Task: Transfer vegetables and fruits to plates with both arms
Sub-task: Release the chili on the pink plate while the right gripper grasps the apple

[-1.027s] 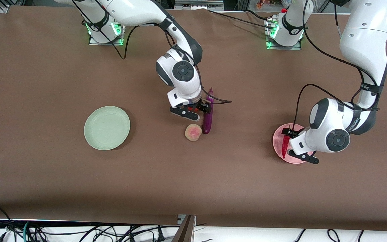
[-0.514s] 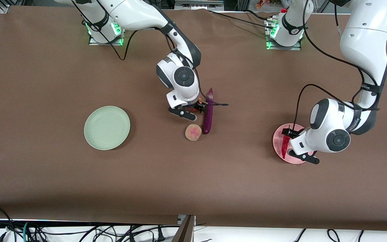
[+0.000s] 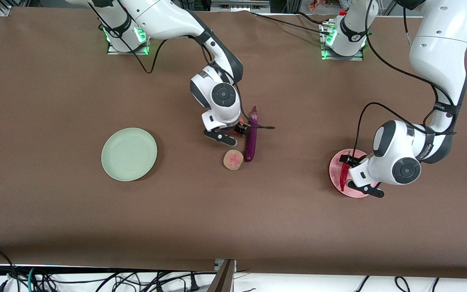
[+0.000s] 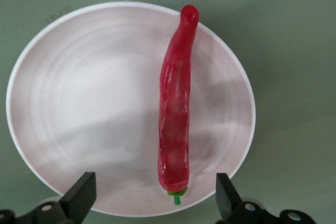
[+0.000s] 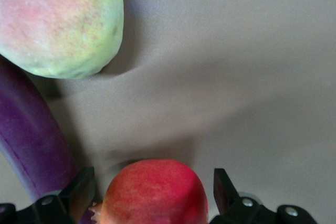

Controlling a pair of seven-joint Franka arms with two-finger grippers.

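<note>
The right gripper (image 3: 233,132) is straddling the red fruit (image 5: 153,191), fingers apart, beside the eggplant (image 3: 251,136). The left gripper (image 3: 354,173) is hanging wide open over the chili (image 4: 176,103) on the pink plate (image 4: 79,103).

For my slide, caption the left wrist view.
Open left pincer over the red chili pepper lying on the pink plate.

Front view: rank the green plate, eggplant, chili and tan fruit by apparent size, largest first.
1. green plate
2. eggplant
3. chili, partly hidden by the left gripper, so unsure against 4
4. tan fruit
</note>
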